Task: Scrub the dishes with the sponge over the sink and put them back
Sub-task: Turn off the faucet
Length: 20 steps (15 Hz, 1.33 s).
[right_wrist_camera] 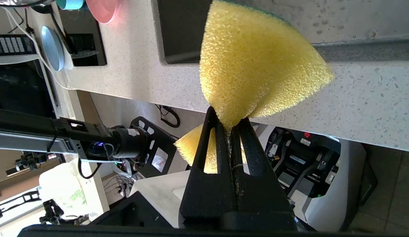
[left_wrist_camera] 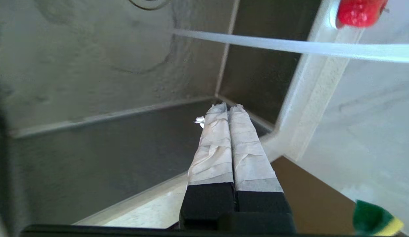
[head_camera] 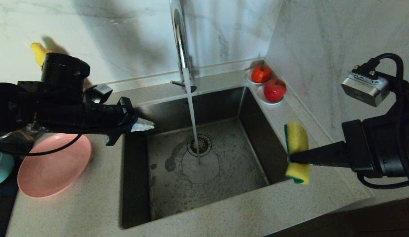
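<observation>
Head view: the sink (head_camera: 224, 197) sits square in the speckled worktop (head_camera: 76, 210), its basin bare except for the drain strainer (head_camera: 199, 144), with a thin stream of water (head_camera: 191, 108) falling from the chrome tap (head_camera: 179, 36) onto the basin floor just beside the strainer. The right end effector (head_camera: 291, 158) hovers over the sink's right rim, jaws pinched tight on the sponge (head_camera: 296, 140) — the yellow foam bulges above and below the black fingers, with the green scouring layer facing the basin. In the right wrist view the sponge (right_wrist_camera: 254, 69) is squeezed to a narrow waist at the fingertips and flares wide beyond them.

The left end effector (head_camera: 148, 125) reaches in at a downward slant from the left, its taped tips just past the sink's left rim near the back corner — fully closed and holding nothing; the left wrist view shows the two wrapped fingers (left_wrist_camera: 211, 151) pressed together over the basin.

Between the two arms the basin is open room, crossed only by the water stream.

On the worktop left of the sink lies the pink plate (head_camera: 53, 168), partly under the left arm, with the teal bowl (head_camera: 1, 166) at the far left edge. Two red fruit (head_camera: 273, 89) on white saucers sit in the back right corner, well apart from both arms.
</observation>
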Motion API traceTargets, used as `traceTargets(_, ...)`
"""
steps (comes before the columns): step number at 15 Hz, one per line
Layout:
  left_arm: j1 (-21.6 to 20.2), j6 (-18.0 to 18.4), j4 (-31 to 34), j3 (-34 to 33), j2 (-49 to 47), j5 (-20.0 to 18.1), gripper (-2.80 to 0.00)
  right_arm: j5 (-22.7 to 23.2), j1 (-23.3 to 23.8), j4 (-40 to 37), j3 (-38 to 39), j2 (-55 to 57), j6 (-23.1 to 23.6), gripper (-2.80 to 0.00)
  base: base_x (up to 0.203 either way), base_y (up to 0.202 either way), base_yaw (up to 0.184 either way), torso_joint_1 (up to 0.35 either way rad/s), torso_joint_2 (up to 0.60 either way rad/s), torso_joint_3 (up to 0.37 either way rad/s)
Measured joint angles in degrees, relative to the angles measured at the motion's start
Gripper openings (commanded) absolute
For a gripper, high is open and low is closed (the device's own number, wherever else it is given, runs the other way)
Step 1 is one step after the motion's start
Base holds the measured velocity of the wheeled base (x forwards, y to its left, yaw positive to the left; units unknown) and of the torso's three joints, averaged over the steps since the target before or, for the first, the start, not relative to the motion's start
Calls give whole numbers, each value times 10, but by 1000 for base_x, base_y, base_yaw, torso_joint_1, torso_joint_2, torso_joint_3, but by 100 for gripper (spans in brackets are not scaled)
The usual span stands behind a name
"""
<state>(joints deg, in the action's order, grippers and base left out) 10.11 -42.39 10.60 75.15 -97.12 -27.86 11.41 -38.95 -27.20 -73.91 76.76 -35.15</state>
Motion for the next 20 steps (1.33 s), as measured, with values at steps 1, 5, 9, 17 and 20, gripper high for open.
traceTargets(1,10,-2,0,7,-6,0,-280,0,1,1,1,1,0,-280,0,0,0,0,0,0)
traceTargets(5,43,-10,1,38,-31,1,-280,0,3,2,3,4,0,-280,0,0,0,0,0,0)
traceTargets(9,49,-26,-7,84,-58,13,-280,0,6,4,6,4,0,-280,0,0,0,0,0,0)
traceTargets(17,49,-70,-134,110,-114,63,-280,0,17,6,19,0,0,-280,0,0,0,0,0,0)
traceTargets(20,50,-72,-153,116,-123,72,-280,1,21,5,21,-5,0,-280,0,0,0,0,0,0)
